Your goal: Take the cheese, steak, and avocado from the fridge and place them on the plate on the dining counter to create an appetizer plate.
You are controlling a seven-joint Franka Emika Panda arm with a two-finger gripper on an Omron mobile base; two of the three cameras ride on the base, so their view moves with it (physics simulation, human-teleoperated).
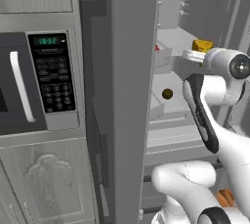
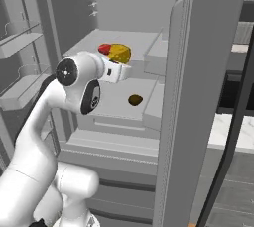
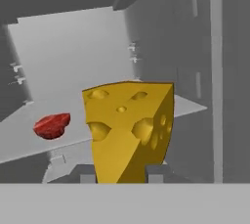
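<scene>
1. The gripper (image 3: 119,171) is clenched on the cheese (image 3: 129,127); in the hand view the yellow wedge sits between the two fingertips (image 3: 155,171), inside the open fridge (image 2: 208,72).
2. In the right base view the cheese is at the level of the upper shelf, just beside the steak (image 2: 104,48). Whether it is lifted clear of the shelf cannot be told.
3. The steak lies on the upper shelf. The avocado (image 2: 135,100) lies on the shelf below. Neither is touched.
4. Judged status: the first item is grasped but not delivered. All three items remain to be placed on the plate.
5. Legible text: the microwave (image 1: 51,74) display shows green digits, apparently "18:32". Keypad labels are too small to read.
</scene>
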